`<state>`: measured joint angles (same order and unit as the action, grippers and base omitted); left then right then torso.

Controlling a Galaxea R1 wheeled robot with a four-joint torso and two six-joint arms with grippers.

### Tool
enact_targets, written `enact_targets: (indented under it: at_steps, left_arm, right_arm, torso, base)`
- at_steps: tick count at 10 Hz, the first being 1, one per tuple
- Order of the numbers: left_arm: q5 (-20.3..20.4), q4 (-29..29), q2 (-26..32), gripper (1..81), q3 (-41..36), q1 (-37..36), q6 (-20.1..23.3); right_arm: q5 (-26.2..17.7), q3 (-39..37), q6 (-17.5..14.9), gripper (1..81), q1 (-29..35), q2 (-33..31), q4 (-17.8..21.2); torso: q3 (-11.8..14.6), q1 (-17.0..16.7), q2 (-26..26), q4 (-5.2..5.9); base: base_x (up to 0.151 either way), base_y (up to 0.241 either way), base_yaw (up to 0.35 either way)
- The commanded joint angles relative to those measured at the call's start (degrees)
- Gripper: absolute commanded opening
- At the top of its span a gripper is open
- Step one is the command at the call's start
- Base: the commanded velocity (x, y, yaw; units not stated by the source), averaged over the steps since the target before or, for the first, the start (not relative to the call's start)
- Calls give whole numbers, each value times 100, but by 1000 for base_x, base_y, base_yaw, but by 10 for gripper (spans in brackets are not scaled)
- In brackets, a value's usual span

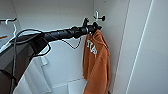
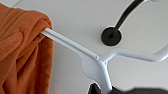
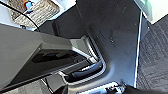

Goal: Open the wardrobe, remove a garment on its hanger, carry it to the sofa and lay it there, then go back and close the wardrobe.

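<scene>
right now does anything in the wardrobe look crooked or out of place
No. The orange garment hangs normally: in the left wrist view one shoulder of it is on the white hanger, with the hanger's middle bare. The left gripper is up at the hanger's neck.

Garment (image 1: 96,60): rust-orange cloth, soft, matt and thick, folding heavily; white print on the chest.
Hanger (image 2: 100,62): smooth white plastic with a slight sheen.
Wardrobe (image 1: 62,15): flat white panels inside, smooth and matt.
Rail fitting (image 2: 111,36): black, matt, round.
Left arm (image 1: 62,33): black, ribbed, dull sleeve with loose black cable.
White shirt (image 1: 35,77): thin pale cloth, far left.
Floor (image 3: 152,62): grey, rough-woven carpet.
</scene>
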<state>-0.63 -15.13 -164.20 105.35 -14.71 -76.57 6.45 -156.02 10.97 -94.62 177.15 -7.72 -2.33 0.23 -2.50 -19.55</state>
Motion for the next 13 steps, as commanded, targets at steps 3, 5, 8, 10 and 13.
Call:
enact_targets:
  at_steps: [3, 5, 8, 10, 13]
  left_arm:
    - [125, -227, 510, 10, -409, -1864, 239]
    - [-102, -289, 790, 10, -760, -1872, 239]
    - [-235, -306, 906, 10, -902, -1872, 256]
    - [-402, -386, 739, 10, -876, -1864, 257]
    - [-850, -553, 484, 10, -1024, -1811, 257]
  right_arm:
    - [-285, 134, -51, 811, 193, 16, -54]
    - [-285, 134, -51, 811, 228, 16, -72]
    - [-285, 143, -60, 811, 290, 16, -90]
    - [-276, 143, -60, 811, 299, 16, -98]
    - [-267, 143, -51, 811, 316, 16, -63]
  torso:
    - [0, 2, 0, 0]
    - [0, 2, 0, 594]
    - [0, 2, 2, 1064]
    - [0, 2, 2, 1460]
    - [0, 2, 2, 1460]
  base:
    - [0, 0, 0]
    - [0, 0, 0]
    - [0, 0, 0]
    - [0, 0, 0]
    - [0, 0, 0]
